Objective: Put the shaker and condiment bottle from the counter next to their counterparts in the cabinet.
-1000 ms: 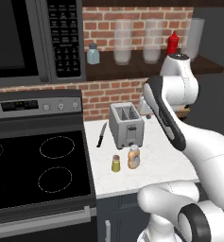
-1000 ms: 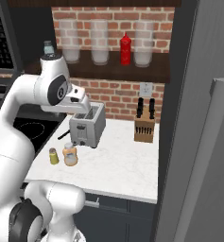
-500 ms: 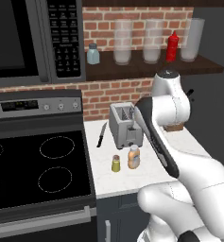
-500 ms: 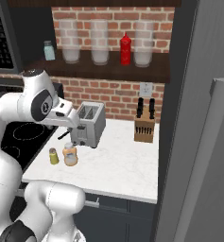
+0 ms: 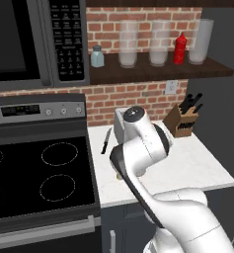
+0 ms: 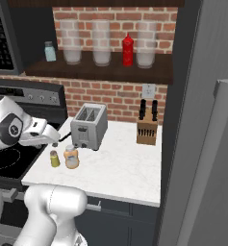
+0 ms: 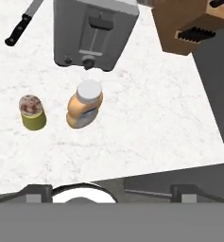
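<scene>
Counter (image 6: 120, 168): white stone.
Shelf (image 6: 96, 72): red squeeze bottle (image 6: 128, 49), blue-grey shaker (image 6: 50, 51).
Toaster (image 7: 94, 33): behind the bottle.
Gripper (image 7: 111, 191): above the counter's front edge, fingers wide apart, empty.
Condiment bottle (image 7: 85, 104): just beside the shaker (image 7: 32, 112), both on the counter.

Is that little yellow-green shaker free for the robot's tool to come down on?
Probably yes. The shaker stands upright on the counter, apart from the condiment bottle beside it, with nothing above it.
</scene>
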